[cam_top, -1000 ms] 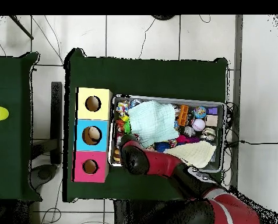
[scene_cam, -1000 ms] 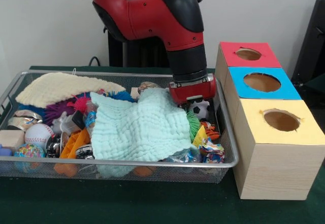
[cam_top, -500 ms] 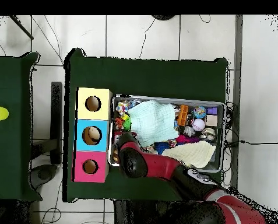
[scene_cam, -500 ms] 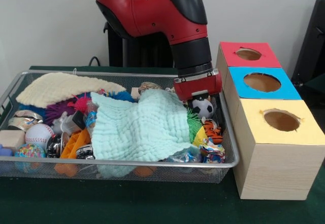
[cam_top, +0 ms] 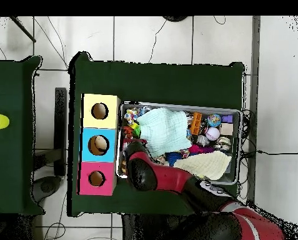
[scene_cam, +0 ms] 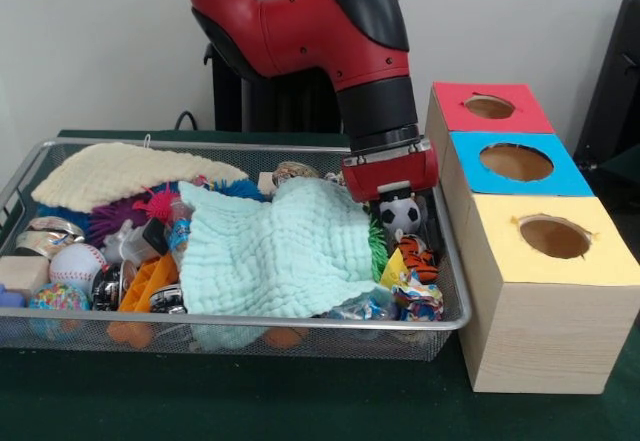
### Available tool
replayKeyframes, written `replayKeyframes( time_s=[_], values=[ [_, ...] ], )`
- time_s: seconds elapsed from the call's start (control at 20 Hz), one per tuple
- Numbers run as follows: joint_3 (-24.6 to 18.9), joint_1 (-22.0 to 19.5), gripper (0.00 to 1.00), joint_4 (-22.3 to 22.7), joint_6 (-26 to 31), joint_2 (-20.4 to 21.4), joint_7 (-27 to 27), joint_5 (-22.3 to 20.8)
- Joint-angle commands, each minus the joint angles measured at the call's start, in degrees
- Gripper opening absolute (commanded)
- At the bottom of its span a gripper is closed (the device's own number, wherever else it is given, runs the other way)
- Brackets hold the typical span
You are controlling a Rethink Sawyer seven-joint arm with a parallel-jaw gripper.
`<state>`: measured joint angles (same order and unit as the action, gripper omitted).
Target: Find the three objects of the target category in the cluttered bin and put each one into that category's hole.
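The wire mesh bin (scene_cam: 300, 321) is full of toys and cloths. My gripper (scene_cam: 401, 207) hangs at the bin's right end, just above the clutter, shut on a small black-and-white soccer ball (scene_cam: 405, 220). The orange tiger-striped ball (scene_cam: 413, 254) lies right below it. A white baseball (scene_cam: 75, 264) lies at the bin's left end. The red-topped box's hole (scene_cam: 489, 107) is the farthest of the row, to the right of the gripper. In the overhead view the arm (cam_top: 142, 172) covers the gripper; the blue box's hole (cam_top: 97, 179) is beside it.
A mint cloth (scene_cam: 280, 251) covers the bin's middle and a cream cloth (scene_cam: 120, 173) its far left. Spiky pom balls (scene_cam: 150, 204) lie between them. The blue-topped box (scene_cam: 515, 163) and the yellow-topped box (scene_cam: 552, 236) stand nearer in the row.
My gripper has risen a little and shifted right toward the boxes. The soccer ball has come with it and now shows more fully above the tiger ball.
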<state>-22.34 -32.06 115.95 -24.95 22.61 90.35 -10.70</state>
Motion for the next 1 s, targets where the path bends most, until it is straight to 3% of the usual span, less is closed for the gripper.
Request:
replayKeyframes(
  time_s=[0.05,0.2,0.75,1.0],
  values=[
    [-5.1,2.6,1.0,-4.8,-9.4,-3.2,15.3,-1.6],
    [-4.3,3.3,1.0,-6.5,-11.2,-5.6,14.8,-1.6],
    [2.4,8.7,1.0,-9.1,-12.9,-7.6,11.6,2.7],
    [4.8,10.7,1.0,-8.9,-11.2,-6.0,10.8,4.6]
  ],
)
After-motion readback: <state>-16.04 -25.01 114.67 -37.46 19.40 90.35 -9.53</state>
